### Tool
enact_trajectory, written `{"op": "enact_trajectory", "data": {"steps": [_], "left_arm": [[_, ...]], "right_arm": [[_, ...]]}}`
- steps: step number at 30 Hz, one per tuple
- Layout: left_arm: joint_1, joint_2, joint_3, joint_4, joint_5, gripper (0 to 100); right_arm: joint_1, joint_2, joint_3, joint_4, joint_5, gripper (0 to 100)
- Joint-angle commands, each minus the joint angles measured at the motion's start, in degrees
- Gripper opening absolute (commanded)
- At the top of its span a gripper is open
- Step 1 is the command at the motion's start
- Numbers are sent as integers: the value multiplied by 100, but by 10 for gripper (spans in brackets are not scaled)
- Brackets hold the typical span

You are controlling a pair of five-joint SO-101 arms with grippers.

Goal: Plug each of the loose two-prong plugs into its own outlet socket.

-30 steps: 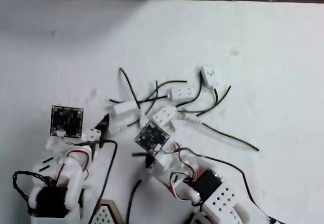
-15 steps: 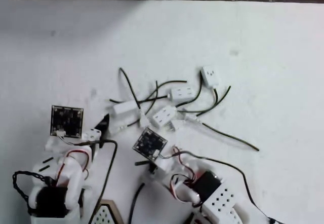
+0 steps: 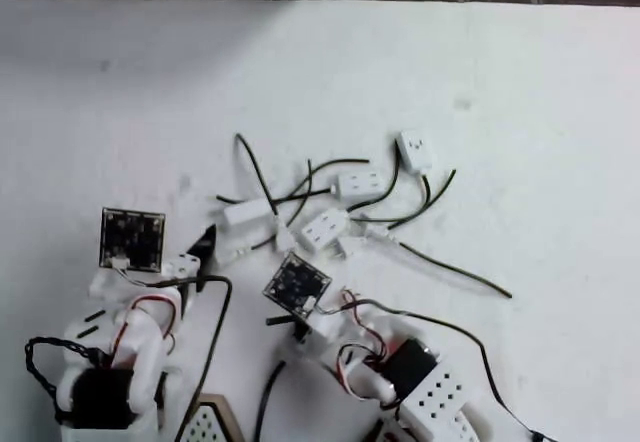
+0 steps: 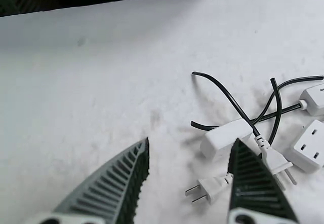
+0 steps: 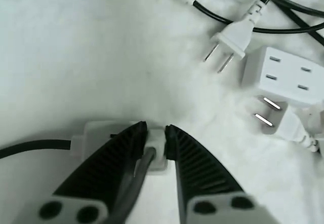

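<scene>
Several white outlet sockets on black cords lie tangled mid-table: one (image 3: 413, 150) farthest back, one (image 3: 360, 184) beside it, one (image 3: 324, 228) nearer. My left gripper (image 4: 190, 183) is open just above the table, and a loose two-prong plug (image 4: 208, 187) lies between its fingers. A second plug (image 4: 276, 160) and a long white block (image 4: 225, 138) lie just beyond. My right gripper (image 5: 156, 138) is shut on a white corded block (image 5: 114, 135), low over the table near the front edge. Ahead of it lie a loose plug (image 5: 235, 36) and a slotted socket (image 5: 288, 74) with another plug (image 5: 276, 117) against it.
A long black cord (image 3: 455, 267) trails off to the right of the tangle. Both arm bases (image 3: 110, 372) stand at the near edge, with a dark cable (image 3: 212, 332) between them. The back and the far sides of the white table (image 3: 520, 72) are bare.
My right arm has drawn back a little toward the near edge, its wrist camera board sliding away from the tangle. The left arm has kept still.
</scene>
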Motion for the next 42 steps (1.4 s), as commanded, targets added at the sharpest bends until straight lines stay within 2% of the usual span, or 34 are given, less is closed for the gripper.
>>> {"op": "enact_trajectory", "data": {"steps": [1, 9, 15, 21, 23, 35, 42], "left_arm": [[-40, 13, 0, -70, -44, 255], [-40, 13, 0, -70, -26, 255], [-400, 13, -9, -176, 18, 255], [-629, 13, -9, -246, 360, 257], [-629, 13, -9, -246, 369, 256], [-629, 13, 0, -246, 352, 256], [-629, 13, 0, -237, 352, 256]], "right_arm": [[409, 22, -677, 84, 18, 17], [1042, 92, -2338, -22, 62, 17], [1508, 620, -2488, -1314, 229, 16], [2035, 2484, -3253, -2571, 185, 16], [2193, 3240, -3868, -2765, -123, 16], [2844, 8084, -8712, -2782, -1793, 17], [3090, 10097, -10567, -2747, -2004, 18]]}}
